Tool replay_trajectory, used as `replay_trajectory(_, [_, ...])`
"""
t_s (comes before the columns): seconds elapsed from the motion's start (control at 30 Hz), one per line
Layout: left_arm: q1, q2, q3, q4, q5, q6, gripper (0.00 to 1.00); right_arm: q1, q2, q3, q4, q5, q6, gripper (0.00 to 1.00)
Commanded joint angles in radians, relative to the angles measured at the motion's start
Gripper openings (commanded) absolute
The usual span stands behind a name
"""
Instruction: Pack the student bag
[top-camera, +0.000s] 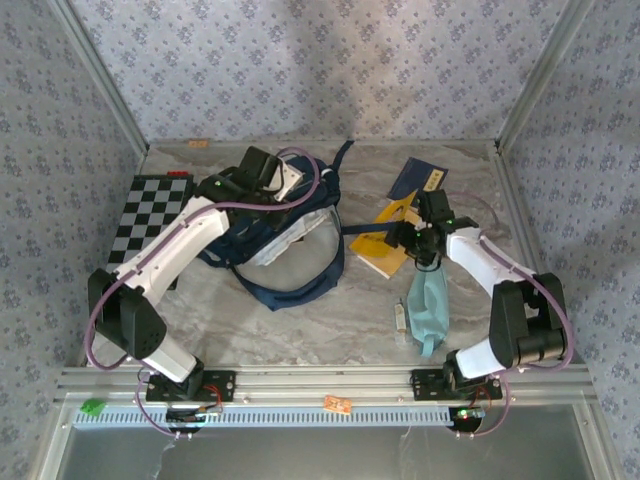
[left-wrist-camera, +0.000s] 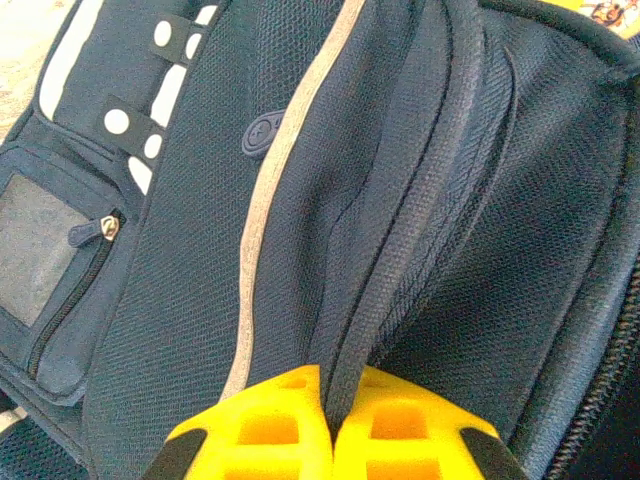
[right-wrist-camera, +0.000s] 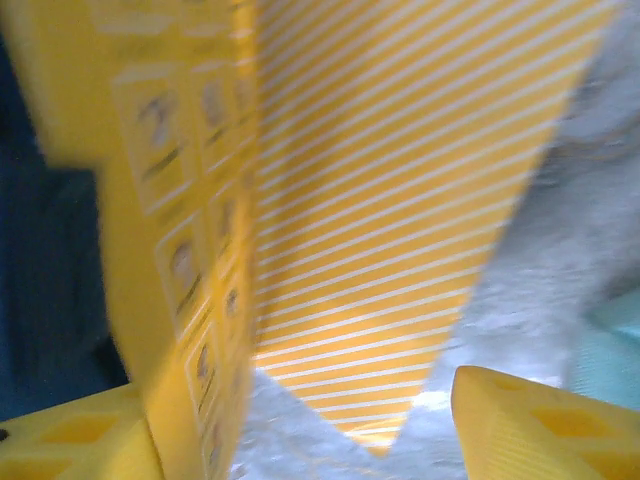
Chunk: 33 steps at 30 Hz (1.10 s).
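My left pincer (left-wrist-camera: 330, 400) is clenched on a zip-edge fold of the student bag (top-camera: 270, 245), which lies mid-table beside the chessboard (top-camera: 150, 215). My right pincer (right-wrist-camera: 290, 425) gapes astride the yellow booklet (right-wrist-camera: 400, 200). Booklet and teal pouch (top-camera: 428, 305) lie outside, so packing looks barely begun.

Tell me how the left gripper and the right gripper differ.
The left gripper is shut, pinching a seam of the student bag; the right gripper stands open at the yellow book. The left gripper is at the bag's far edge, the right gripper near the teal pouch. Both have yellow fingers.
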Motion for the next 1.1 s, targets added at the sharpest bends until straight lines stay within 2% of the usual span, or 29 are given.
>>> replay_trajectory(0.0, [0.035, -0.071, 0.058, 0.024, -0.045, -0.029, 0.00, -0.053, 0.002, -0.035, 0.007, 0.018, -0.023, 0.62])
replay_trajectory(0.07, [0.053, -0.081, 0.053, 0.036, -0.045, -0.046, 0.00, -0.063, -0.019, -0.063, 0.025, 0.012, -0.019, 0.60])
replay_trajectory(0.17, [0.063, -0.076, 0.032, 0.049, -0.002, -0.043, 0.00, -0.072, -0.033, -0.075, 0.062, -0.063, -0.025, 0.60])
replay_trajectory(0.23, [0.064, -0.059, 0.015, 0.044, -0.006, -0.049, 0.00, -0.078, -0.038, -0.056, 0.023, -0.031, -0.026, 0.57])
replay_trajectory(0.43, [0.078, -0.051, -0.035, 0.050, -0.137, -0.090, 0.00, -0.210, -0.004, -0.094, 0.060, -0.095, -0.026, 0.53])
replay_trajectory(0.57, [0.110, -0.066, -0.042, 0.059, -0.056, -0.120, 0.00, -0.220, 0.009, -0.045, 0.039, -0.110, -0.086, 0.49])
replay_trajectory(0.67, [0.108, -0.054, -0.049, 0.060, 0.106, -0.115, 0.01, -0.220, -0.018, -0.049, 0.078, -0.175, -0.079, 0.53])
replay_trajectory(0.73, [0.092, -0.037, -0.054, 0.062, 0.165, -0.119, 0.10, -0.231, -0.018, -0.025, 0.031, -0.188, -0.082, 0.60])
replay_trajectory(0.77, [0.084, -0.027, -0.050, 0.060, 0.161, -0.126, 0.18, -0.236, -0.024, -0.018, 0.015, -0.189, -0.086, 0.62])
replay_trajectory(0.83, [0.059, -0.004, 0.004, 0.021, 0.159, -0.163, 0.43, -0.233, -0.056, -0.018, 0.019, -0.194, -0.078, 0.65])
replay_trajectory(0.9, [0.023, 0.001, 0.044, 0.034, 0.148, -0.220, 0.53, -0.224, -0.072, -0.012, 0.013, -0.227, -0.060, 0.65])
replay_trajectory(0.97, [-0.017, 0.003, 0.023, 0.160, 0.185, -0.349, 0.60, -0.220, -0.075, -0.010, 0.014, -0.249, -0.043, 0.62])
replay_trajectory(1.07, [-0.090, 0.089, -0.003, 0.309, 0.287, -0.553, 0.59, -0.208, -0.052, -0.006, 0.006, -0.197, -0.017, 0.55])
